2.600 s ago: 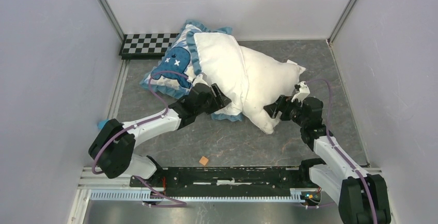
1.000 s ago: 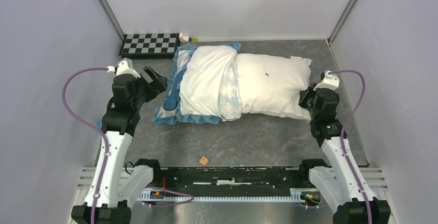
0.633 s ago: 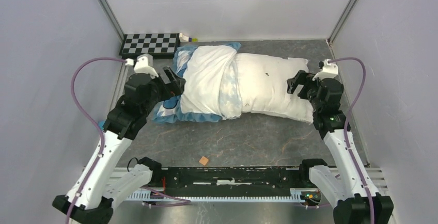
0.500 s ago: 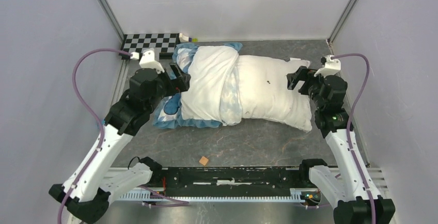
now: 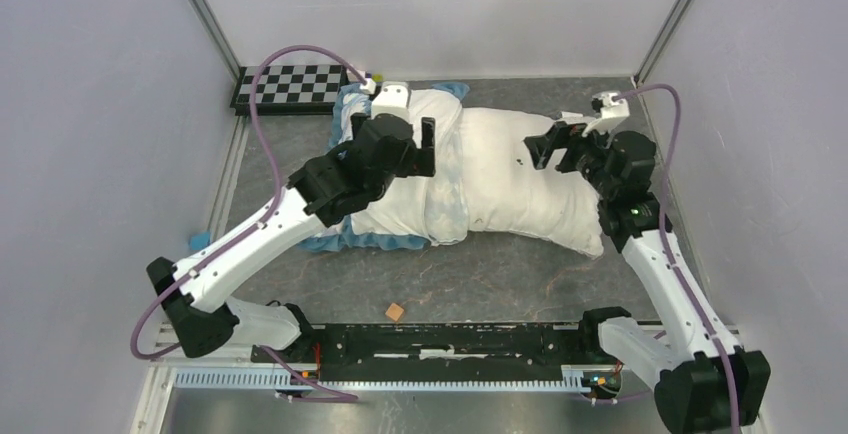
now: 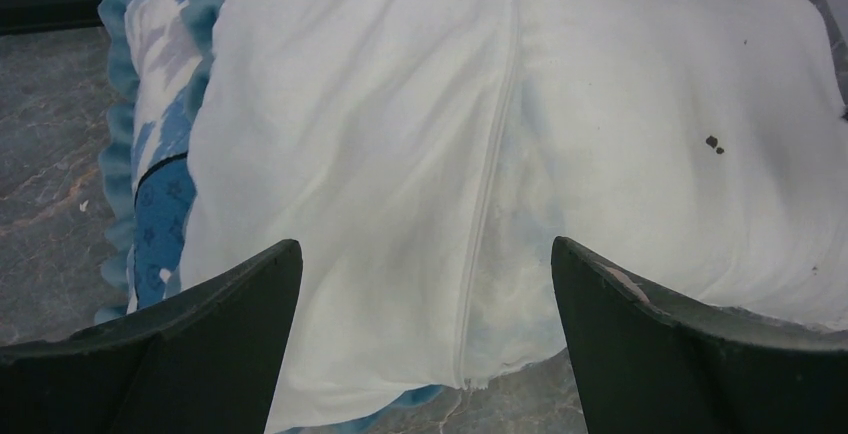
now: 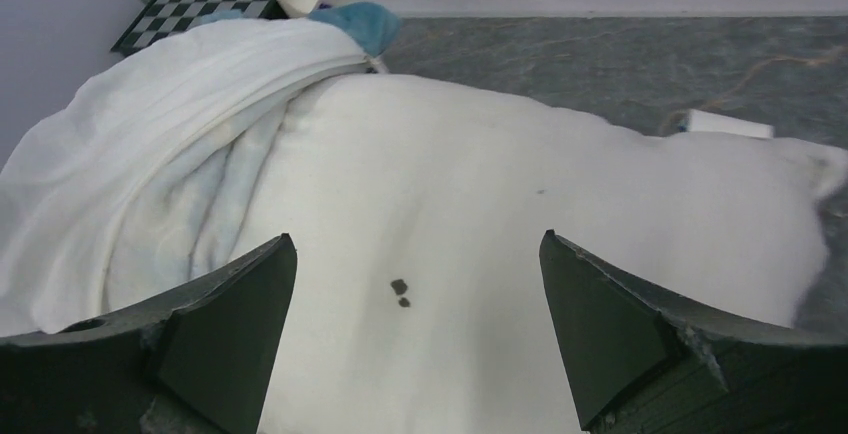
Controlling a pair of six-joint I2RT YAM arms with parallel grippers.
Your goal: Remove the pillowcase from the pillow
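The pillow (image 5: 530,179) lies flat across the back of the table, its right half bare off-white with tiny dark specks (image 7: 399,289). The pillowcase (image 5: 400,189) is bunched over its left half, white with blue ruffled trim (image 6: 118,154) along the left; its open zipper edge (image 6: 490,184) crosses the pillow's middle. My left gripper (image 5: 428,149) hovers open above the pillowcase near that edge (image 6: 425,244). My right gripper (image 5: 545,149) hovers open above the bare pillow (image 7: 416,237). Neither holds anything.
A checkerboard (image 5: 290,84) lies at the back left corner, with a small yellow-green object (image 5: 375,76) beside it. A small orange cube (image 5: 396,310) sits near the front rail. A white tag (image 7: 730,124) lies by the pillow's far right corner. Walls enclose three sides.
Both arms have swung in from the sides over the pillow: left gripper rightward above the pillowcase, right gripper leftward above the bare half. Earlier the held pillow was let go and lies flat.
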